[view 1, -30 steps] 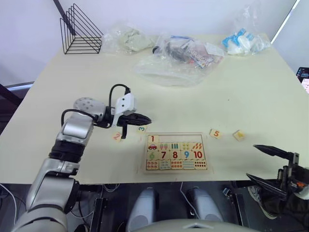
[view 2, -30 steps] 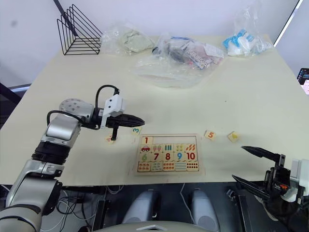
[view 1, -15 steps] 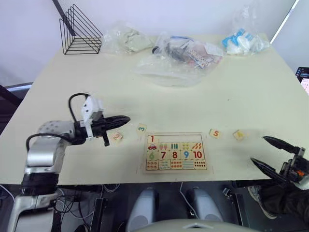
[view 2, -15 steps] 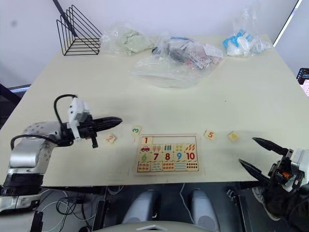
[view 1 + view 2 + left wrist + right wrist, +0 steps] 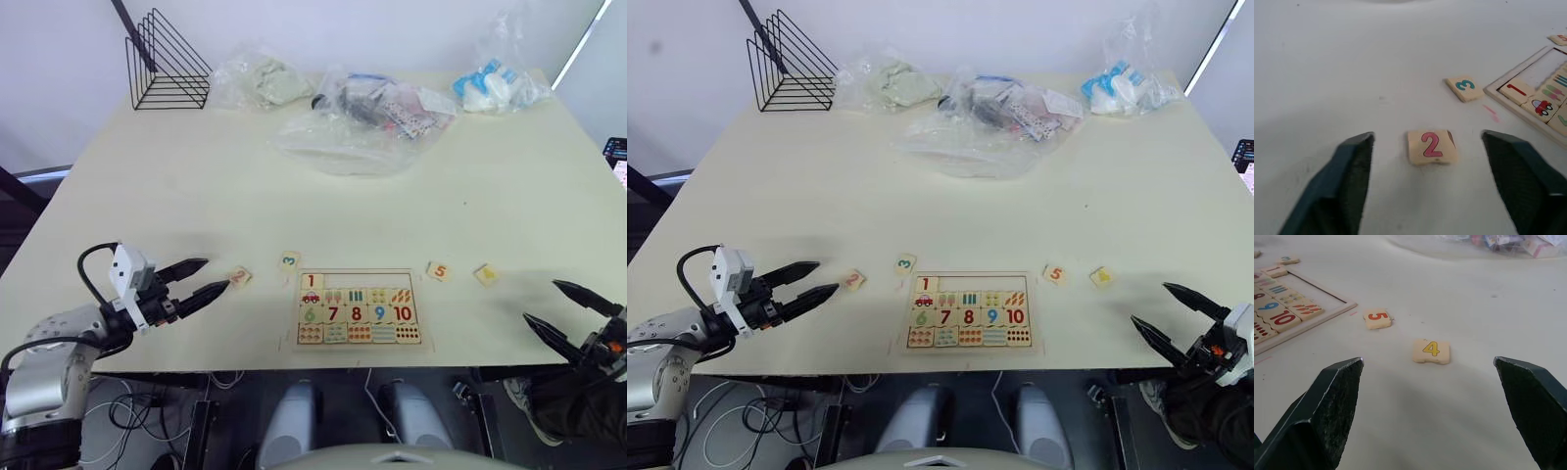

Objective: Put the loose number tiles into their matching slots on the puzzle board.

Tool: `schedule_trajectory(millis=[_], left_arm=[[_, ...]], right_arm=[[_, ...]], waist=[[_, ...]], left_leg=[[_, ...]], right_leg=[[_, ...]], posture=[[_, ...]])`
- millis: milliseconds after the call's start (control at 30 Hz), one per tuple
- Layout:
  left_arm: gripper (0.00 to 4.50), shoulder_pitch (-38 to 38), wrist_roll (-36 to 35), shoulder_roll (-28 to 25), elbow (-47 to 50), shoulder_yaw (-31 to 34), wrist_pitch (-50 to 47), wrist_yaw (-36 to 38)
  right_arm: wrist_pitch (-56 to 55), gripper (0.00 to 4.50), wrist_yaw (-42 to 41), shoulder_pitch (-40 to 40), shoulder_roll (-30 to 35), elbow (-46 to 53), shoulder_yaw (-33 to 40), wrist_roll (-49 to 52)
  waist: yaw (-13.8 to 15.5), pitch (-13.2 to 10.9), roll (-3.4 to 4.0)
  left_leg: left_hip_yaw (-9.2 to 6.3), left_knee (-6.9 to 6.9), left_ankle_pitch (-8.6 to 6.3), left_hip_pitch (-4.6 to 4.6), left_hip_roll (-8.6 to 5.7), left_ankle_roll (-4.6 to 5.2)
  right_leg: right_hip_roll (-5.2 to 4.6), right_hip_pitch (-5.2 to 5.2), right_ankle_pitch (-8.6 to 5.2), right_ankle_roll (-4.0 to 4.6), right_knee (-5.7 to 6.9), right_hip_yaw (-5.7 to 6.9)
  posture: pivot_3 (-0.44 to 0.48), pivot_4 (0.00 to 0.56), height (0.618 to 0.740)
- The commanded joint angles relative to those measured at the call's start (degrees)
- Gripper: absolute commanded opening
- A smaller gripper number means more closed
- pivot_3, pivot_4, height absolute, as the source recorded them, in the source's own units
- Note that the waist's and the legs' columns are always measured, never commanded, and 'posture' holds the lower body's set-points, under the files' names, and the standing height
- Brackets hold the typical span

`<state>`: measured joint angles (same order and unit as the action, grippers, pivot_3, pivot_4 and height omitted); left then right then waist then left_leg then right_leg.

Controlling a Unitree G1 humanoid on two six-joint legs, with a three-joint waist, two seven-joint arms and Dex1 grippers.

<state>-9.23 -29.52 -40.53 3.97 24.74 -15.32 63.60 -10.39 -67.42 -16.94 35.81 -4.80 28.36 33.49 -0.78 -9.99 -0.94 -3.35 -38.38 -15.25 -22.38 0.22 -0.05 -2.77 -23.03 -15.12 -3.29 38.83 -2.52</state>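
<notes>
Looking down on the puzzle board point(image 5: 359, 272), lying flat near the front edge of the table point(image 5: 196, 186). Reading a red 1 on the tile point(image 5: 311, 282) sitting in the leftmost of the matching slots point(image 5: 367, 281), with the rest of that top row showing bare wood. Reading, lower on the board, a green 6, a red 7, a red 8, a blue 9 and a red 10, between rows of small pictures and dots.

Finding the other loose number tiles off the board, face up on the table:
- a pink-red 2 point(image 5: 1431, 146) well to the board's left
- a teal 3 point(image 5: 289, 260) just off the board's upper left corner
- a red 5 point(image 5: 438, 271) just to the board's right
- a yellow 4 point(image 5: 1431, 351) a little further right, apart from the 5

Seeing the left gripper point(image 5: 217, 273) hovering low at the table's near left, fingers spread wide and holding nothing, tips just short of the 2. Seeing the right gripper point(image 5: 540, 299) low over the table's near right part, jaws likewise apart and empty, pointing toward the 4 and the 5.

Noting a black wire rack point(image 5: 167, 61) and clear plastic bags point(image 5: 353, 122) along the far edge.

Comparing with a second ago: finding the left gripper drawn back from above the 2 and 3 toward the near left edge, and spreading fingers that were then pressed together. Finding the right gripper shifted slightly outward, still spread. Finding all tiles and the board lying where they were.
</notes>
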Motion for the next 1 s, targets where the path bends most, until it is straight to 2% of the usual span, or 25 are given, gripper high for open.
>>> schedule_trajectory(millis=[33,300,433,1000], left_arm=[[4.47,-3.91,-0.41,1.10,2.65,2.83,4.46,0.09],[4.47,-9.66,-0.44,3.99,4.90,3.11,7.07,-3.45],[4.47,-9.74,-1.68,4.27,5.55,2.75,6.34,-4.09],[4.47,-9.59,-0.20,3.87,4.86,0.89,7.34,-3.75]], right_arm=[[-1.64,4.50,-0.97,0.20,0.94,-1.58,2.18,0.33],[-1.88,4.50,-2.05,0.36,1.23,-3.33,2.03,0.30],[-1.25,4.50,-1.95,0.53,1.48,-3.03,1.88,0.32],[1.63,4.50,-0.17,1.38,1.59,-1.09,1.16,0.47]], waist=[[0.10,0.00,0.01],[0.04,0.00,0.02],[0.06,0.00,0.02],[0.02,0.00,0.02]], left_leg=[[0.00,0.01,0.00,0.00,0.00,0.00],[0.03,0.03,0.00,0.11,-0.01,0.00],[0.09,0.09,-0.02,0.42,-0.01,0.01],[0.27,0.11,-0.02,0.44,0.00,0.02]], right_leg=[[0.00,0.00,0.00,0.00,-0.01,0.00],[0.02,0.12,-0.01,0.01,-0.02,0.02],[0.02,0.50,-0.02,0.02,-0.12,0.06],[0.02,0.51,-0.02,0.02,-0.13,0.04]], posture=[[0.000,0.150,0.740],[0.000,0.150,0.740],[0.000,0.150,0.740],[0.000,0.150,0.740]])
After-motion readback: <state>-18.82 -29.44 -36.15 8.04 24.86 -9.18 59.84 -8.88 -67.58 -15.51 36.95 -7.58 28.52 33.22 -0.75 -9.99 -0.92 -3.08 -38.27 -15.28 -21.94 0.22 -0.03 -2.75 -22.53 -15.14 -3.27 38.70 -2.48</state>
